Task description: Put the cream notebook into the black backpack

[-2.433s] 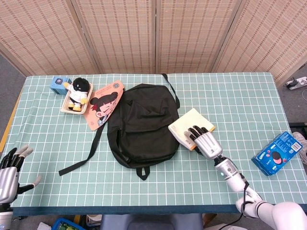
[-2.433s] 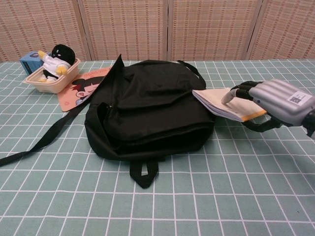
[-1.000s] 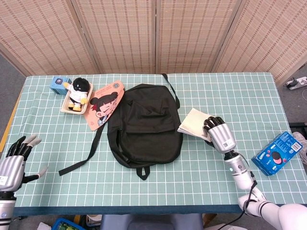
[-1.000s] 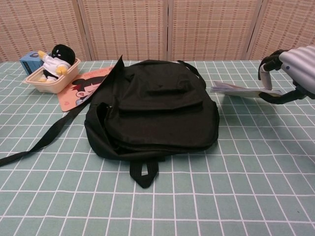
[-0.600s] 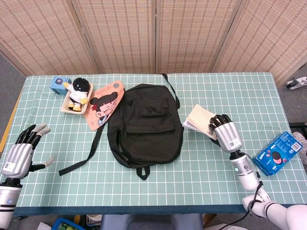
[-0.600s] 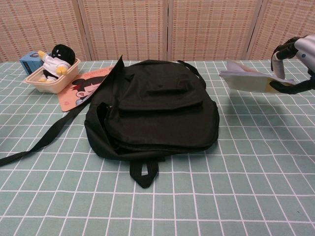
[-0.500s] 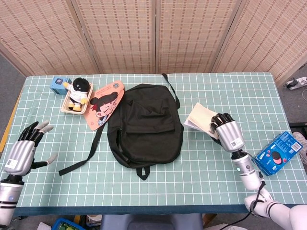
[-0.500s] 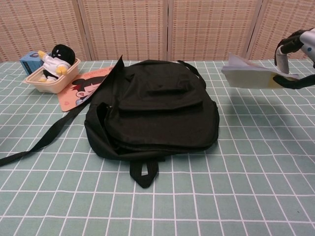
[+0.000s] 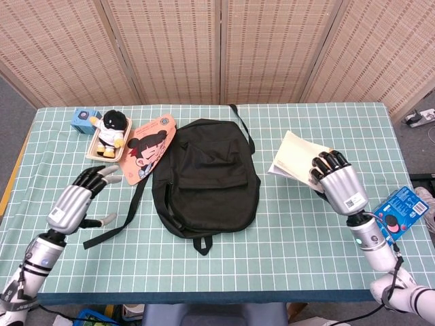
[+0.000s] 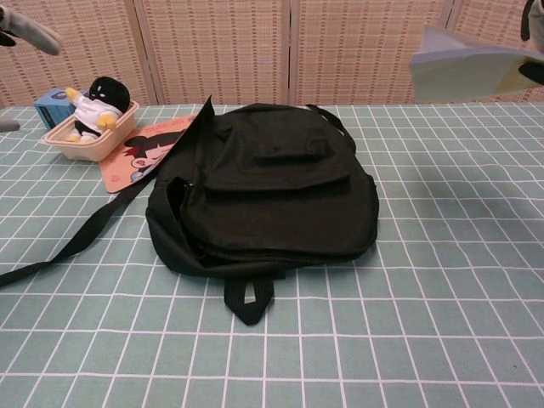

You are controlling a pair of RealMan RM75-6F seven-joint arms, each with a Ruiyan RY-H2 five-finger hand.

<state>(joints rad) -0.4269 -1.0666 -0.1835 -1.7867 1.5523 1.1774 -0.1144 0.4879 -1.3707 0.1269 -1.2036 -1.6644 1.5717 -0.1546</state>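
The black backpack (image 9: pixel 204 175) (image 10: pixel 263 191) lies flat at the middle of the table, closed as far as I can see. My right hand (image 9: pixel 334 180) grips the cream notebook (image 9: pixel 294 156) (image 10: pixel 466 66) by its near edge and holds it lifted off the table, to the right of the backpack. In the chest view only a dark bit of that hand (image 10: pixel 533 19) shows at the top right corner. My left hand (image 9: pixel 79 197) hovers left of the backpack with its fingers spread and nothing in it; its fingertips (image 10: pixel 30 31) show at the chest view's top left.
A loose backpack strap (image 9: pixel 117 217) runs toward my left hand. A doll in a cream tray (image 9: pixel 107 134), a blue box (image 9: pixel 84 119) and a pink cartoon card (image 9: pixel 147 146) sit at the back left. A blue snack box (image 9: pixel 399 211) lies at the right edge.
My right hand has lifted the notebook off the backpack's right side, higher and further right. My left hand has risen from the table's left front corner and moved in toward the strap.
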